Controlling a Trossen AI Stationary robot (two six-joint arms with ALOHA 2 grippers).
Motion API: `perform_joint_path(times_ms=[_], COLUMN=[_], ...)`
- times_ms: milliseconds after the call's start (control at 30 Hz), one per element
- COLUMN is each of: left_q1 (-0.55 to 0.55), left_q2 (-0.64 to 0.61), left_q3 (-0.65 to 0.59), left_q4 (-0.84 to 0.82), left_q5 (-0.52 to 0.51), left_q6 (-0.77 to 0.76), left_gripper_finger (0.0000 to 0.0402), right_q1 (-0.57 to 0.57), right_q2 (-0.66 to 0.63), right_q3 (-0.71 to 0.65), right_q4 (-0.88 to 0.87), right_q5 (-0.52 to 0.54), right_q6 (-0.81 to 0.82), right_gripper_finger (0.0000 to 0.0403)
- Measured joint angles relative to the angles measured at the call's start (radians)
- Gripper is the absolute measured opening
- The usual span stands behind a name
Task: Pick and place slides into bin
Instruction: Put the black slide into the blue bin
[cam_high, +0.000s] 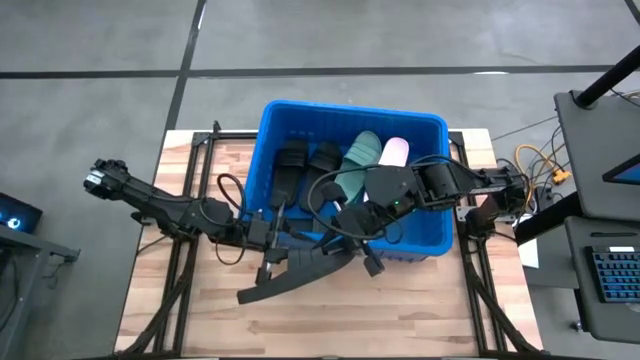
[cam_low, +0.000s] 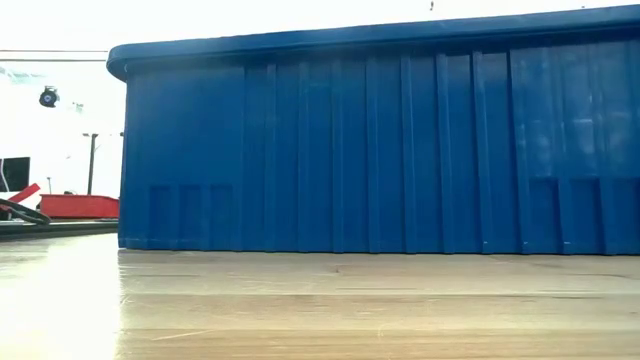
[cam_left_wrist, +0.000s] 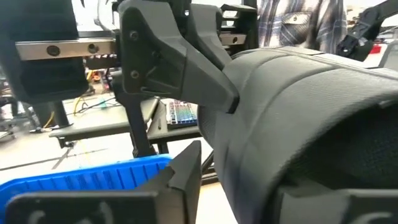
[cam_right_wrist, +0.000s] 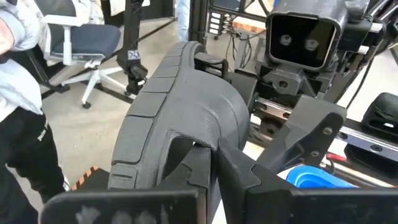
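Where the left arm reaches in across the wooden counter (cam_high: 200, 320), we list first the left claw (cam_high: 268, 238), just beside the near wall of the bin (cam_high: 350, 112); its fingers stand part-way apart about one end of a black slide (cam_high: 300, 272), and we cannot tell whether they press it. That slide lies outside the bin, long and slanted over the counter, its other end by the right arm. Next, the blue bin at the counter's far middle, holding two black slides (cam_high: 305, 165), a light green slide (cam_high: 358, 162) and a pale pink slide (cam_high: 394, 152) side by side. Last, the right claw (cam_high: 362, 255) at the bin's near rim, clamped tight on the black slide's strap band, as its wrist view shows. Beyond the counter we note a person in a plaid shirt (cam_left_wrist: 298, 25), an office chair (cam_right_wrist: 87, 37) and a keyboard (cam_high: 610, 275).
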Motion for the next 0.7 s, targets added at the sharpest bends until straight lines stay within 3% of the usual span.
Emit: perform_joint_path(times_ms=[400, 700], left_q1=[0.002, 0.002], left_q2=[-0.062, -0.111], left_q3=[-0.004, -0.002], left_q4=[-0.026, -0.131], left_q5=[-0.019, -0.011], left_q6=[0.000, -0.028], left_gripper_finger=[0.0185, 0.0205], right_q1=[0.000, 0.000], right_q2=[-0.004, -0.006], right_q3=[0.000, -0.001], right_q4=[-0.045, -0.059], right_q5=[0.052, 0.099], right_q6=[0.016, 0.017], right_gripper_finger=[0.0009, 0.0008])
